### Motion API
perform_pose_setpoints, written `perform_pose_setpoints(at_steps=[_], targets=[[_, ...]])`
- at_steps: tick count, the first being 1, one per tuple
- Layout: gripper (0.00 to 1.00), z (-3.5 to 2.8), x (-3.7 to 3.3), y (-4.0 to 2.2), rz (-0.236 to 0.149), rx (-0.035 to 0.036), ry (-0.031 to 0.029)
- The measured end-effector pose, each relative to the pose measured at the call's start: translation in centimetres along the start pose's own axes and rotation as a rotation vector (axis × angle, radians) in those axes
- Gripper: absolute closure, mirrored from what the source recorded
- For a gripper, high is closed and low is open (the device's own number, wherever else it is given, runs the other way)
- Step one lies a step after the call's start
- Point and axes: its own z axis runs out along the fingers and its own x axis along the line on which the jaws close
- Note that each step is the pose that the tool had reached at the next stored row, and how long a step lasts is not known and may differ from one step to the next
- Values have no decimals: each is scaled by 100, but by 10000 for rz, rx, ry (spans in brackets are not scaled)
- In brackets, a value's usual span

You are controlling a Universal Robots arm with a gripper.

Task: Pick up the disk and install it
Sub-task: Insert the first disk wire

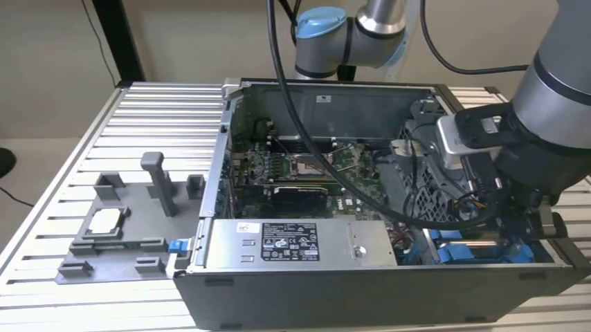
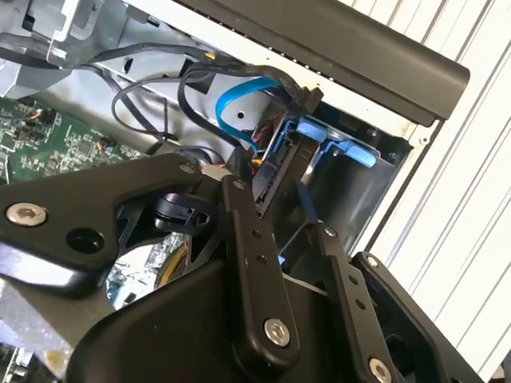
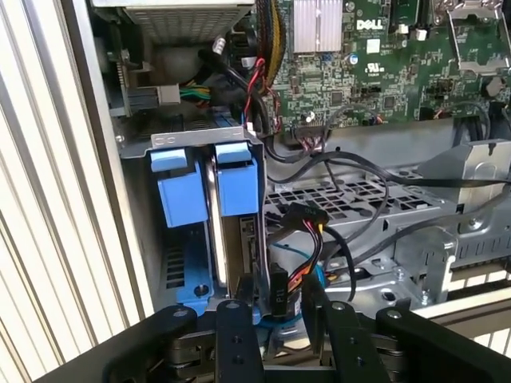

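Though hard to call for sure from these angles, looks mostly done. Flat silver-grey hard drive in its blue plastic carrier (image 3: 238,187) standing on edge in the drive bay, down in a corner of the open dark metal computer case (image 1: 369,294), just beside a second blue carrier (image 3: 182,191). Black two-fingered end effector (image 3: 279,303) reaching into that same corner, right at the drive's near end, fingers (image 3: 237,327) spread apart and clamping nothing, with just a black cable connector (image 3: 278,291) and some loose wires in the gap. Out on the ribbed aluminium desk (image 1: 148,117), a grey plastic fixture tray (image 1: 129,259) carrying only a small square silver chip (image 1: 104,220). So, reckoning from that: pick-up sorted, drive in its slot. Unsettled: pushed fully home or not, cabled up or not. Can't tell here.
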Motion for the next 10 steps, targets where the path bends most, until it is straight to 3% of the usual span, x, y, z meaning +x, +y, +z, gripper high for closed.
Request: perform_pose_setpoints(at_steps=[2, 10], targets=[[0, 5, -1, 2, -14, 4, 45], [0, 15, -22, 7, -14, 6, 46]])
